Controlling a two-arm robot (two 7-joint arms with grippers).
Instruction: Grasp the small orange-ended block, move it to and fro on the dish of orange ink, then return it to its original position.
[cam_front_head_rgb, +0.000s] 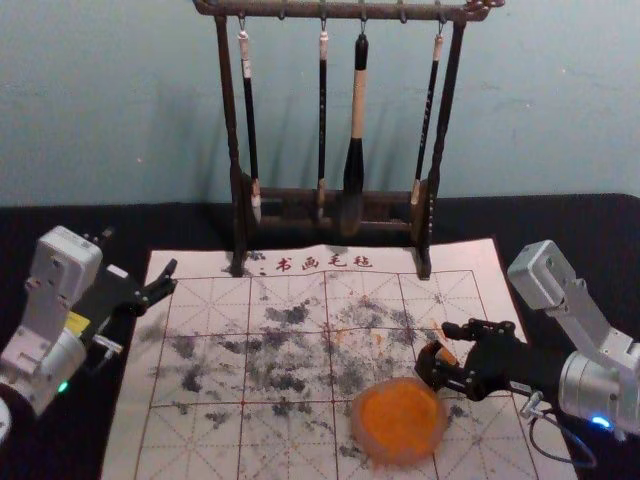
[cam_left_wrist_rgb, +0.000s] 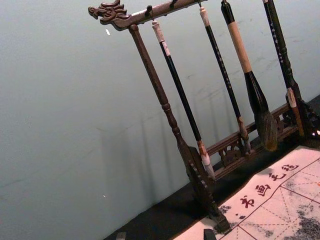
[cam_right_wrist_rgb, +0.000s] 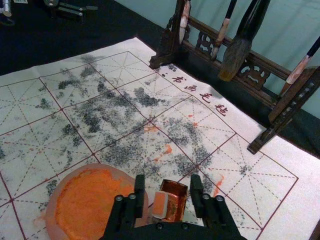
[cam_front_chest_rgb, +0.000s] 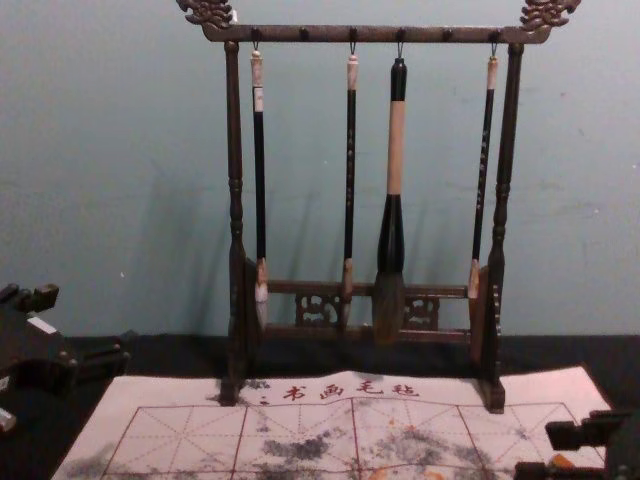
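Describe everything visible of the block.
The block is small, with one matte orange end edged in white and a glossy orange-brown body that looks lacquered or metallic. It sits between the open fingers of the right gripper, with a gap visible on each side, so it does not look gripped. It is over the mat, beside the ink dish. Whether it touches the mat, I can't tell.

Four brushes (cam_front_head_rgb: 357, 105), one rack (cam_front_head_rgb: 340, 10), one mat (cam_front_head_rgb: 190, 450) — one dish (cam_front_head_rgb: 357, 425), one block (cam_right_wrist_rgb: 172, 201) — two tools (cam_front_head_rgb: 440, 348).
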